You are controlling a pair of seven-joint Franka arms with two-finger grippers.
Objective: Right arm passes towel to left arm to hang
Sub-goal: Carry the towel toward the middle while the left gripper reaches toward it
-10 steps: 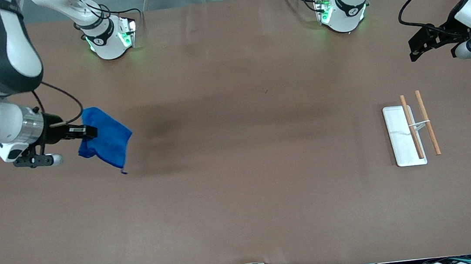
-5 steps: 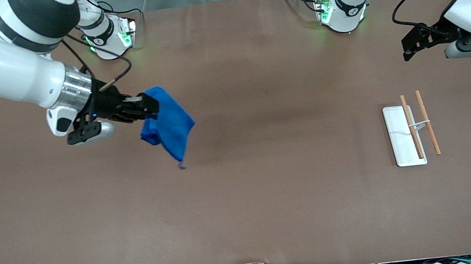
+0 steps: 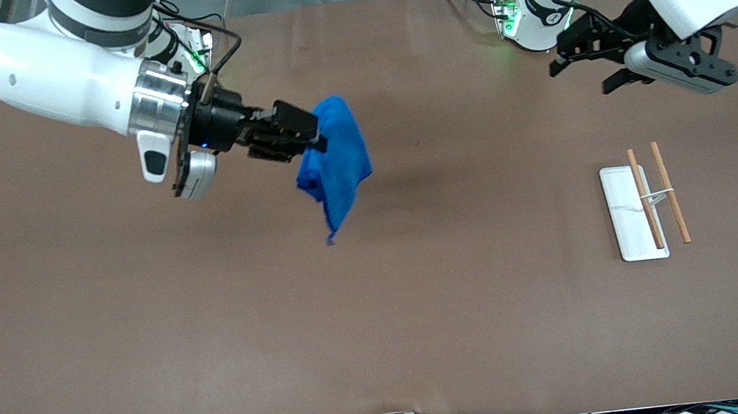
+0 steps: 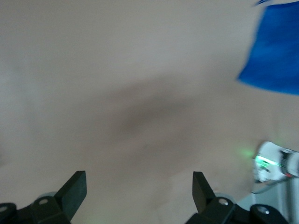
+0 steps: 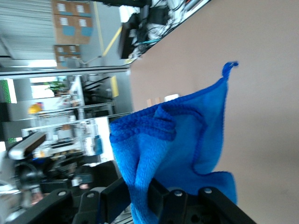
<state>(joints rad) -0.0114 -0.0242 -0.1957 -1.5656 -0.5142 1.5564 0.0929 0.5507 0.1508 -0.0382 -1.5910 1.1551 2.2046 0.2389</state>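
**Towel in the air, handover not yet made**

My right hand (image 3: 315,138) is clamped on the towel (image 3: 335,162), holding a bunched upper edge. The cloth hangs free below the grip, over the middle of the table (image 3: 380,315), toward my right arm's end of it. It drapes to a point, and the small loop thread (image 5: 229,68) dangles at the lowest corner. In the right wrist view the fabric is folded over itself near the fingers (image 5: 161,196), so I am gripping several layers there, not a single edge.

My left hand (image 3: 584,72) hovers over the table close to my left arm's base, fingers spread wide with nothing between them. It is well apart from the towel. The left wrist view shows both fingertips (image 4: 74,186) parted, with the blue cloth at the margin of that view.

The rack (image 3: 643,209), a white base with two wooden rods, stands toward my left arm's end of the table.

Judgement on the step in hand:
- Bring the towel toward the centre and hold it steady so the hanging cloth stops swinging.
- Present a free edge, clear of my right fingers, for the left hand to take.
- Release on the right only once the left has closed on fabric.
- Risk: the left may catch only a thin fold that slips.
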